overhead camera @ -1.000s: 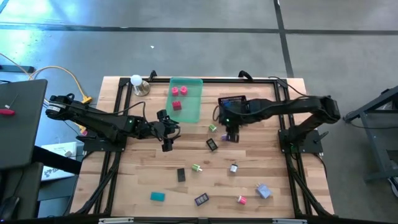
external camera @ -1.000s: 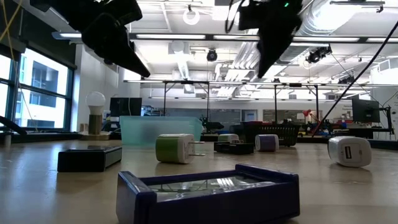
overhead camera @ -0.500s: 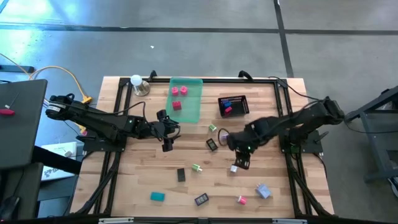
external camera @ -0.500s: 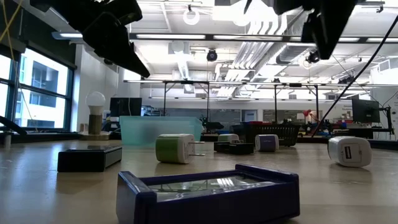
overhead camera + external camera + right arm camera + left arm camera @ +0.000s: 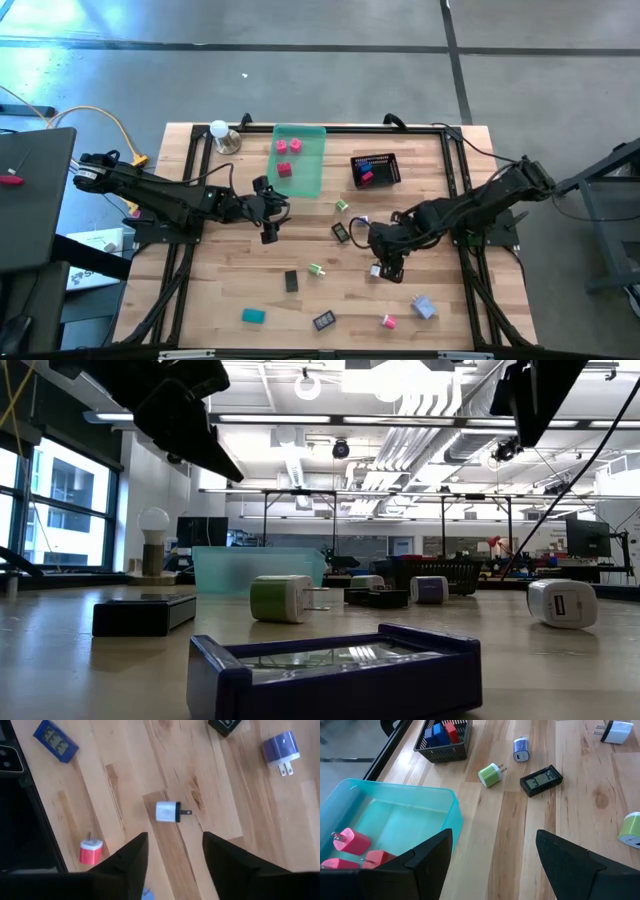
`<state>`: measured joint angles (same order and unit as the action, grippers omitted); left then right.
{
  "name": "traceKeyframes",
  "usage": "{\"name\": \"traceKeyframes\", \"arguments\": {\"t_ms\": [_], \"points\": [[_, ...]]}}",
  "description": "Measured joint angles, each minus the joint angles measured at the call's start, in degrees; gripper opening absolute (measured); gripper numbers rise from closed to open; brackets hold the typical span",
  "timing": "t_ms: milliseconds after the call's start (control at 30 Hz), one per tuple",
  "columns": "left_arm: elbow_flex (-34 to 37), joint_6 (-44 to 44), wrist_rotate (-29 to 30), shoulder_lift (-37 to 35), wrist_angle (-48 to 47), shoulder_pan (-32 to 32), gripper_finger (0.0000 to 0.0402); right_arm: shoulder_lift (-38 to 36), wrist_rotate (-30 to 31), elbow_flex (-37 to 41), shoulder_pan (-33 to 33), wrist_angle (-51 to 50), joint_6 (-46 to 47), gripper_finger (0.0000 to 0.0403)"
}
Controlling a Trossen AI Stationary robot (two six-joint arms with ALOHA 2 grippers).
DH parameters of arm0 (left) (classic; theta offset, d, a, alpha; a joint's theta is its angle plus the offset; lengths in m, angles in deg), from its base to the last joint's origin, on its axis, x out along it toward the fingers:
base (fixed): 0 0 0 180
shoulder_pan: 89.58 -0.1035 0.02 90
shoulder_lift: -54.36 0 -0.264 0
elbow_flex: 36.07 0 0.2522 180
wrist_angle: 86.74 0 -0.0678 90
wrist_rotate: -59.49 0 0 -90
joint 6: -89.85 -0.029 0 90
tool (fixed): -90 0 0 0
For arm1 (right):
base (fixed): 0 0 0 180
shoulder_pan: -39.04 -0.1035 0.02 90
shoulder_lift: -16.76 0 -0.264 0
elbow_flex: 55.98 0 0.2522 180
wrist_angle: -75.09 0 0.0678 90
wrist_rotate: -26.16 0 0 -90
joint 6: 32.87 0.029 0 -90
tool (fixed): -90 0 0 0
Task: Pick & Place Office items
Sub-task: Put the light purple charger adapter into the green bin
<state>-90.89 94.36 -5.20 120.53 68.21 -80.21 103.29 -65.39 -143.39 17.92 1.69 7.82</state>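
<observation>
Several small office items lie scattered over the wooden table [image 5: 220,290]. Along the lower edge of the high view sit a teal block [image 5: 253,316], a dark blue clock piece [image 5: 324,321], a pink plug [image 5: 388,321] and a lavender plug [image 5: 423,306]. Above these, a black block [image 5: 291,281] stands with its long axis up-down in the frame, beside a green-and-white plug [image 5: 317,270].

Right of centre, the right gripper [image 5: 388,268] hangs over a white plug [image 5: 168,812]; in the right wrist view its long axis runs left-right, prongs pointing to the frame's right, and the spread fingers [image 5: 127,860] frame it from above without touching it.

At centre left, the left gripper [image 5: 268,229] hovers with fingers wide apart, holding nothing. Before it, in the left wrist view, lie a black clock [image 5: 541,780], long axis slanting up to the right, and a green plug [image 5: 490,774], prongs toward the upper right.

Farthest, at the top, the green tray [image 5: 310,175] holds pink pieces [image 5: 288,146], and the black mesh basket [image 5: 388,175] holds blue and red ones.
</observation>
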Motion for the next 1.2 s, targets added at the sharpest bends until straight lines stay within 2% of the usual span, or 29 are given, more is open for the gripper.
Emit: {"name": "traceKeyframes", "arguments": {"t_ms": [300,467,700,900,1033,1200], "points": [[0.0,0.09,-0.01,0.49,0.11,0.0,0.028,0.02,0.11,0.0,-0.26,-2.05,0.78,0.0311],[0.0,0.13,0.0,1.65,0.1,0.0,0.028,0.02,-0.63,0.01,-3.54,-3.78,9.34,0.0359],[0.0,0.03,-0.02,2.67,1.7,0.0,0.028,0.04,-3.32,4.19,-12.18,-7.77,30.07,0.0362],[0.0,0.02,-0.01,2.67,2.89,0.02,0.028,0.09,-2.31,9.31,-20.0,-2.69,44.64,0.0354],[0.0,0.07,-0.01,2.67,2.87,0.0,0.028,0.09,-3.02,12.55,-23.88,2.98,49.49,0.0354],[0.0,0.11,-0.1,2.67,3.55,0.02,0.028,0.09,-3.21,15.84,-26.91,11.53,50.43,0.0353]]}}
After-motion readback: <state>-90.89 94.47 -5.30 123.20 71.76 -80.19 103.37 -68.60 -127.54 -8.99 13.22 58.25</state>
